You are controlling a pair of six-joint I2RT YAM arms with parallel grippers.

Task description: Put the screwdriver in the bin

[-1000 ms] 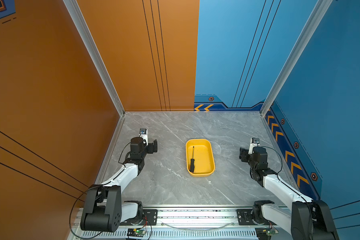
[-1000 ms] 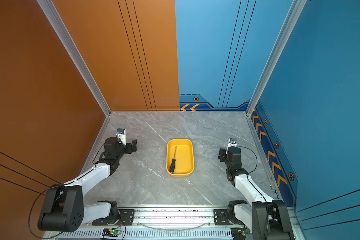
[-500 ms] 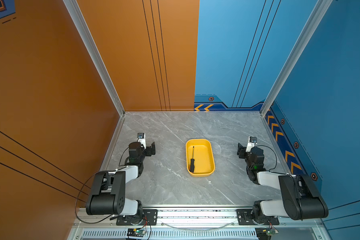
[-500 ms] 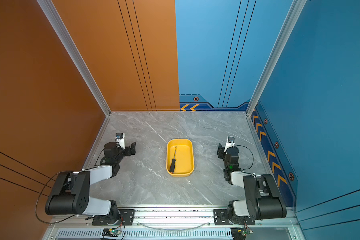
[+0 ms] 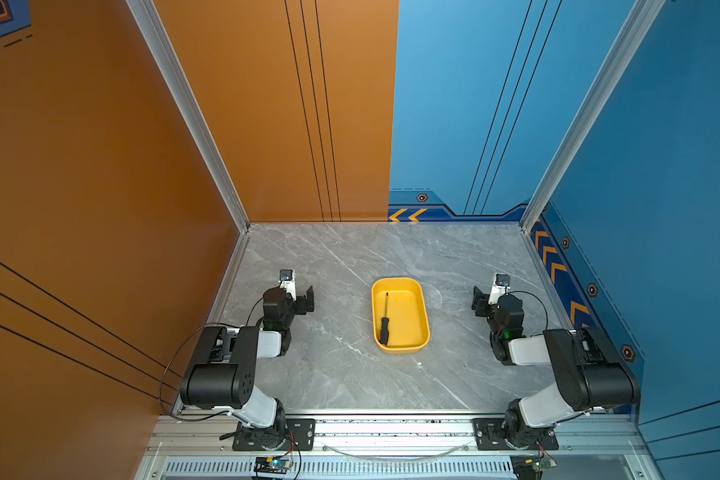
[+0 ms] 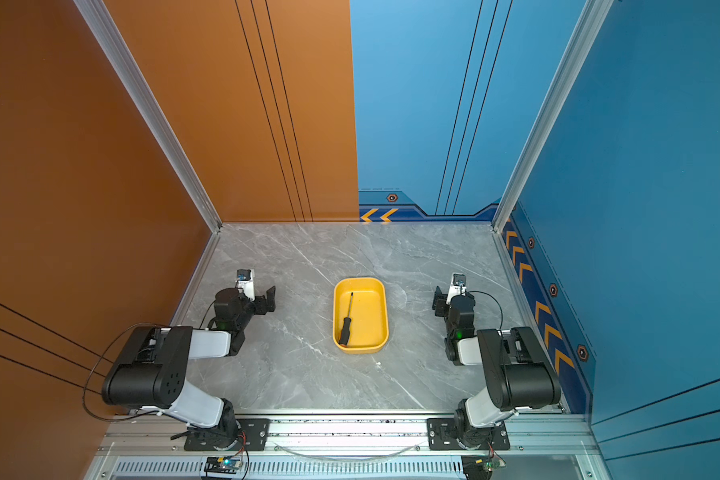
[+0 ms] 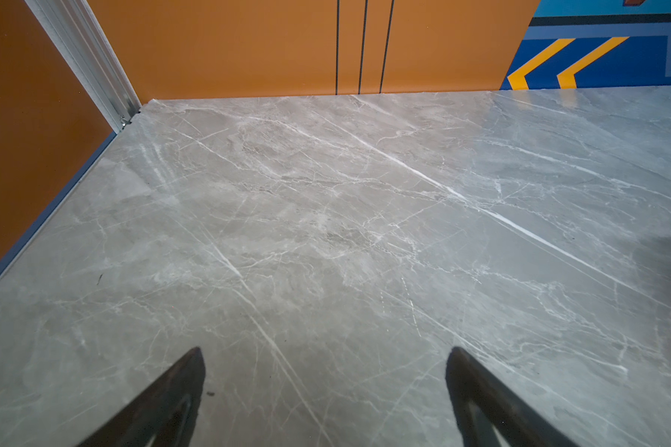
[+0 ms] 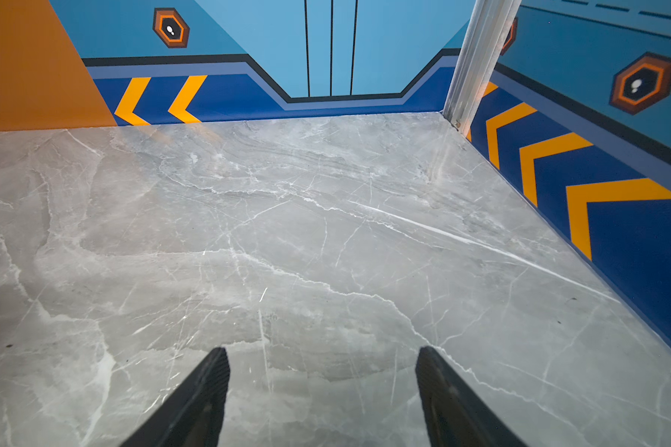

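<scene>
In both top views the screwdriver (image 5: 385, 323) (image 6: 345, 326) lies inside the yellow bin (image 5: 419, 291) (image 6: 380, 291) at mid-table, along its left side, handle toward the front. My left gripper (image 5: 304, 298) (image 6: 267, 298) rests well to the left of the bin, open and empty. On the far side, my right gripper (image 5: 479, 302) (image 6: 438, 302) sits well to the right of it, also open and empty. Each wrist view shows only bare marble between spread fingers: left gripper (image 7: 324, 358), right gripper (image 8: 322, 356).
Orange walls close the left and back-left, blue walls the back-right and right. The grey marble table (image 5: 333, 374) ends at a metal rail (image 5: 391, 428) at the front, where both arm bases are bolted.
Both arms have shifted at the elbows, and the grippers have stayed nearly in place. Screwdriver and bin have not moved.
</scene>
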